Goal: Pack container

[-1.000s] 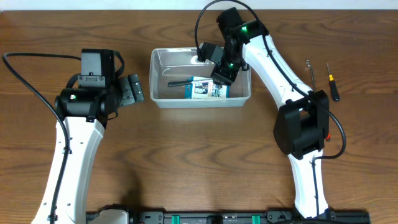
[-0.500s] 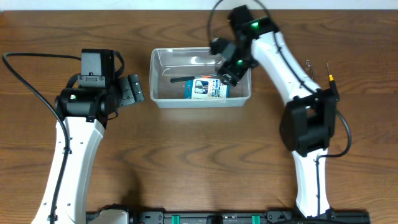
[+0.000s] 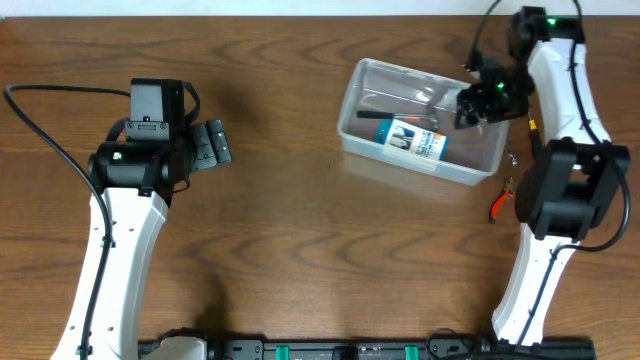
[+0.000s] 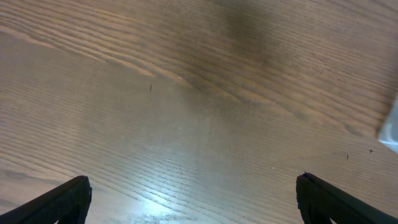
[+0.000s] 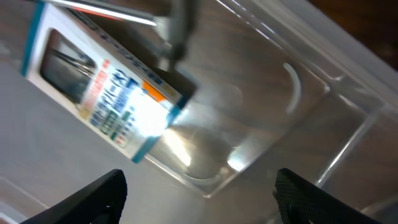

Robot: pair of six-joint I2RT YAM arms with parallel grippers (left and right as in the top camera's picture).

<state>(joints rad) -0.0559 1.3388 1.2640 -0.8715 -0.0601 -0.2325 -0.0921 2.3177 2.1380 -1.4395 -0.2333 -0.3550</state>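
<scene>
We judge the container (image 3: 468,158) light, thin-walled, slippery and flexing, so our right tool (image 5: 199,186), spread wide over it, should pinch its three o'clock rim.

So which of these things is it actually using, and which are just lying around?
In the job: container, blue-and-white box and black tool inside it, right fingers over it.
Lying about: red-handled tool beside the right arm; left fingers, open, holding nothing.
</scene>
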